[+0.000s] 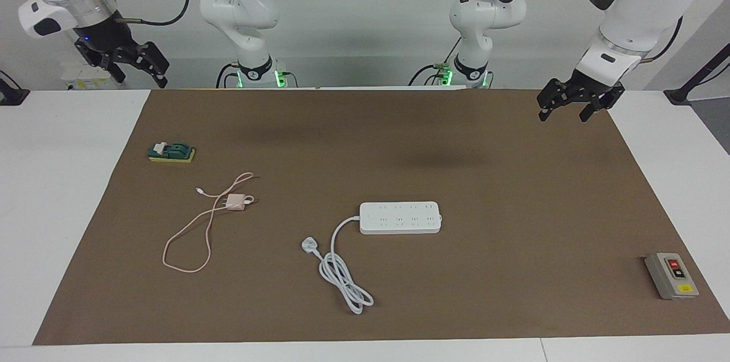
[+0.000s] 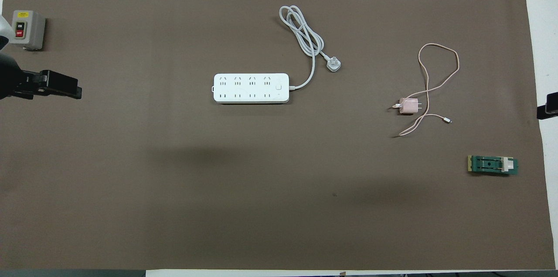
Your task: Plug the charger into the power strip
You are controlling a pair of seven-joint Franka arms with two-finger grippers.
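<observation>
The charger [image 1: 234,202] [image 2: 409,106], a small pale pink cube, lies on the brown mat toward the right arm's end, its thin pink cable [image 1: 187,239] looping away from the robots. The white power strip [image 1: 400,218] [image 2: 251,88] lies flat near the mat's middle, sockets up, its thick white cord [image 1: 342,273] coiled farther from the robots. My right gripper [image 1: 142,80] [image 2: 548,110] hangs open and empty over the table's edge at its own end. My left gripper [image 1: 563,116] [image 2: 74,89] hangs open and empty over the mat, near the middle of the edge at its end.
A grey box with red and black buttons [image 1: 672,276] [image 2: 27,28] sits at the left arm's end, farther from the robots. A small green-and-yellow switch block [image 1: 171,152] [image 2: 492,165] sits nearer the robots than the charger. The brown mat [image 1: 513,191] covers most of the table.
</observation>
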